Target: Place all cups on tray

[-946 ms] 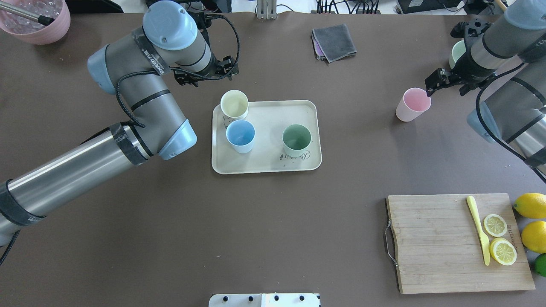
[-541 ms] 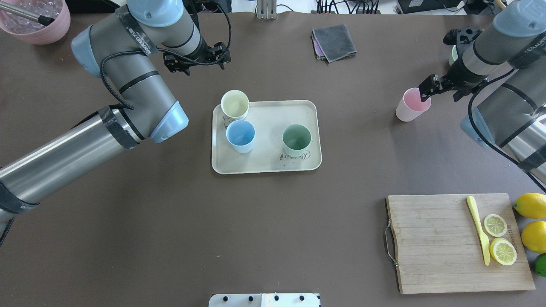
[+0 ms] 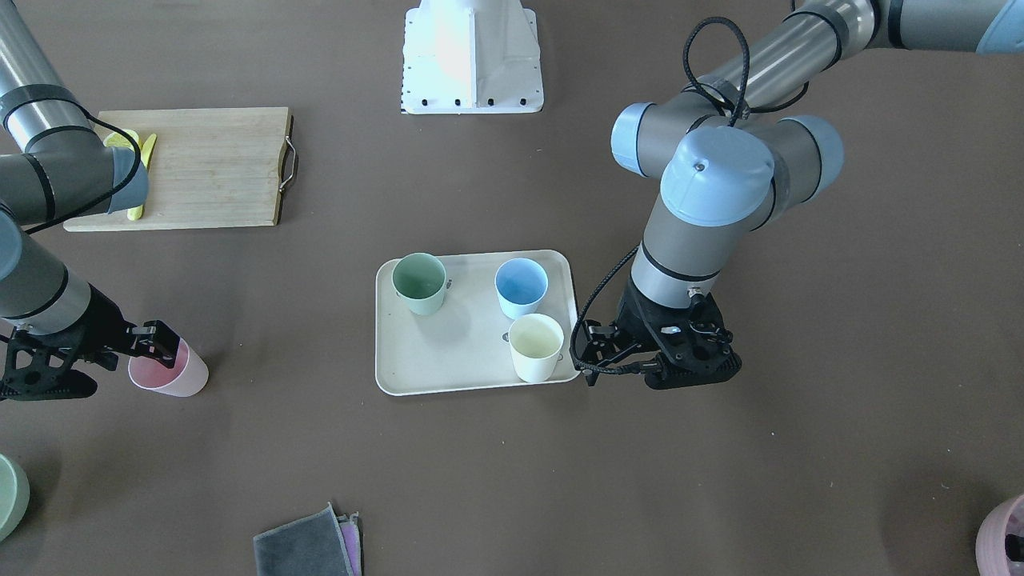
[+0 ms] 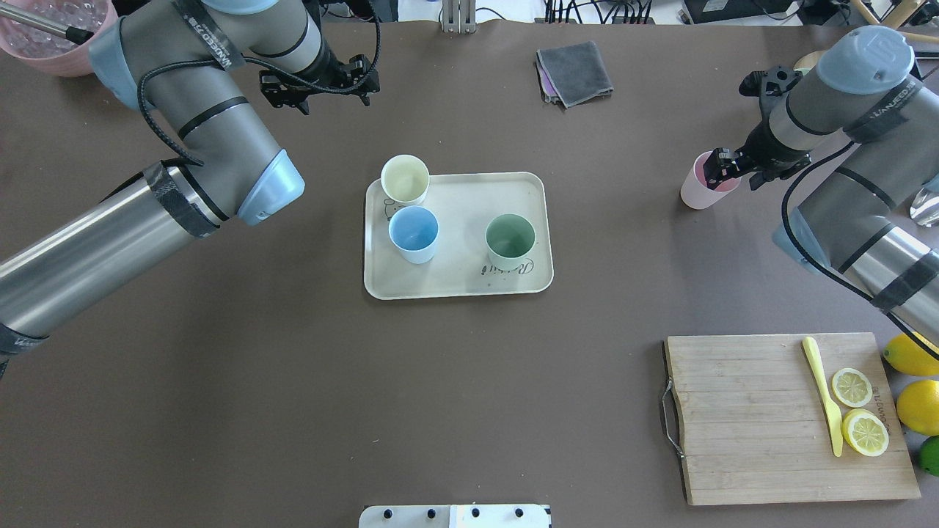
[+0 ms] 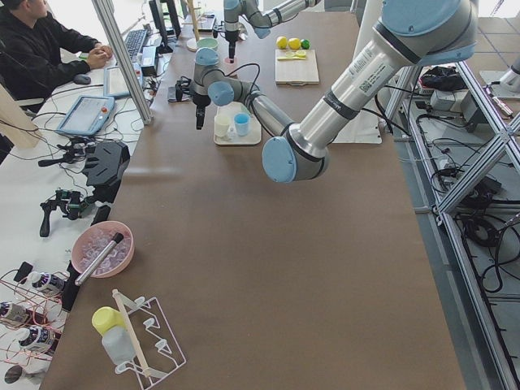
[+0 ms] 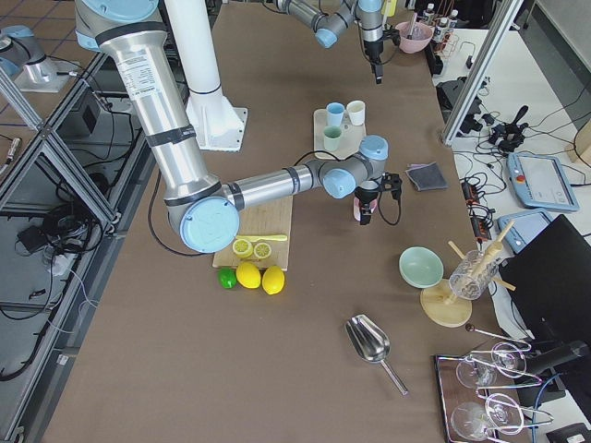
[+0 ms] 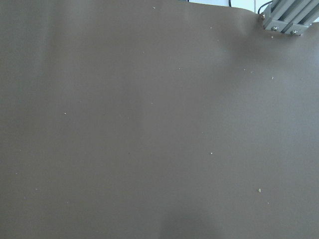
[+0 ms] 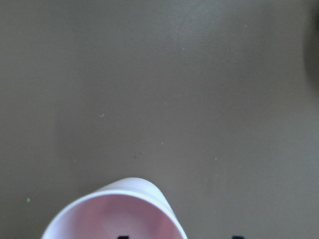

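Observation:
The cream tray (image 4: 462,202) sits mid-table and holds the cream-yellow cup (image 4: 404,179), the light blue cup (image 4: 414,233) and the green cup (image 4: 510,236), all upright. The pink cup (image 4: 693,192) stands upright on the table to the tray's right. My right gripper (image 4: 722,172) is open at its rim. The right wrist view shows the pink cup (image 8: 117,211) with one fingertip inside the rim and one outside. My left gripper (image 4: 334,92) is open and empty, above the table beyond the tray's far left corner. It also shows in the front view (image 3: 640,372).
A wooden cutting board (image 4: 741,418) with lemon slices and a yellow knife lies front right, whole lemons (image 4: 913,353) beside it. A grey cloth (image 4: 574,72) lies at the back. A mauve pot (image 4: 66,44) is far left, a sage-green bowl (image 3: 10,494) far right.
My left arm has drawn back from the tray toward the far left. My right gripper has moved left onto the pink cup's rim. The cups have not moved.

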Controlling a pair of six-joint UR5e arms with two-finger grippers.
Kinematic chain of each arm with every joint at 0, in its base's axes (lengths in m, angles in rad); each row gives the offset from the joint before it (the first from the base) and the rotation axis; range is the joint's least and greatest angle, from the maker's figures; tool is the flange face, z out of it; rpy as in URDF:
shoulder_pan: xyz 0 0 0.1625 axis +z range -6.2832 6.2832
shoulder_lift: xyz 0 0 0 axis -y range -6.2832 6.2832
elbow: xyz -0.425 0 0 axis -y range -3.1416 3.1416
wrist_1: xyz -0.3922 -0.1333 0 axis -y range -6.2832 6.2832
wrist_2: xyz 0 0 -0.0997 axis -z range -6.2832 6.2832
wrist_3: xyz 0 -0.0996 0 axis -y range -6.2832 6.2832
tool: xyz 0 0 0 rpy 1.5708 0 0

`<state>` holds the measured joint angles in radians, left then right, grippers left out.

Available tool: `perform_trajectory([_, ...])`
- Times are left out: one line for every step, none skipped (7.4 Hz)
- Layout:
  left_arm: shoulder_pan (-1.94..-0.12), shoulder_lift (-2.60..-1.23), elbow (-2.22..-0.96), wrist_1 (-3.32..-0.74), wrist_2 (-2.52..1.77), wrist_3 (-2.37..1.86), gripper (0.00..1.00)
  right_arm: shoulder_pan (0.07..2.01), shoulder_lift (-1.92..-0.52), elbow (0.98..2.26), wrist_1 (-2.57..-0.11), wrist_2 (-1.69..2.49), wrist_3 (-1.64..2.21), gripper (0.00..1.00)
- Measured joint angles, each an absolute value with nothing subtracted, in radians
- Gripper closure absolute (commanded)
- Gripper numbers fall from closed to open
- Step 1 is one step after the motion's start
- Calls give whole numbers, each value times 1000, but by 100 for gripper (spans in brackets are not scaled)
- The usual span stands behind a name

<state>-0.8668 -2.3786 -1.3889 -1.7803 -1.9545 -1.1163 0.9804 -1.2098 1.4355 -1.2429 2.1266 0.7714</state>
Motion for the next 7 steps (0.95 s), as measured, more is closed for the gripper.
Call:
perform_trajectory([-869, -2377, -1395, -1775, -1957, -1113, 2, 975, -1202, 1430, -1239, 2111, 778, 100])
perform_trajectory([-870, -2376, -1400, -1774, -1959, -1111, 2, 984, -1191, 1431, -1240, 2114, 781, 100])
perform_trajectory([-870, -2375, -1403, -1773, -1960, -1111, 2, 1008, -1181, 1435, -1243, 2142, 782, 100])
perform_trajectory([-870, -2371, -1408, -1773, -1960, -1113, 2, 1033, -1169, 1437, -1245, 2184, 782, 100])
perform_trajectory([-870, -2354, -1426, -1772, -1959, -1114, 2, 1047, -1153, 1440, -1248, 2212, 782, 100])
perform_trajectory([-871, -2330, -1451, -1772, -1959, -1104, 2, 1051, -1126, 1445, -1256, 2229, 786, 100])
perform_trajectory([-879, -2314, -1463, -1772, -1960, -1078, 2, 1043, -1087, 1446, -1270, 2236, 806, 100])
